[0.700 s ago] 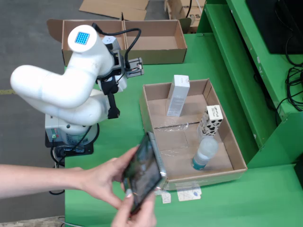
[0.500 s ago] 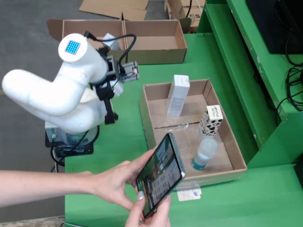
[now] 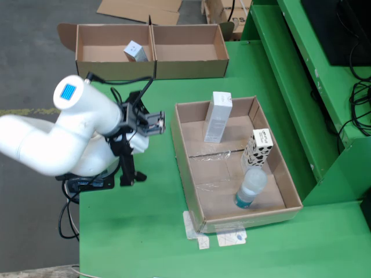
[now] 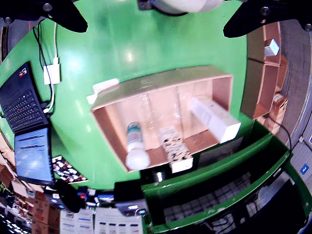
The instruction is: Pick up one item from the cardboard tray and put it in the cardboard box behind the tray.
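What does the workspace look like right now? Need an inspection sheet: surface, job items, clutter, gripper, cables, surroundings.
Surface: green table, taped paper scraps by the tray's front edge.
Job's things: cardboard tray holds a white box, a spotted box and a bottle; cardboard box behind it has a small white carton in one compartment.
Clutter: laptop, white adapter and a patterned item on the table.
Grippers: gripper beside the tray, holding nothing; open or shut unclear.
Cables: black leads at the arm's base.
Surroundings: green shelving, flattened cardboard.

In the fixed view, the open cardboard tray (image 3: 191,174) sits right of the white robot arm (image 3: 52,139); the two-compartment cardboard box (image 3: 151,68) stands far behind.
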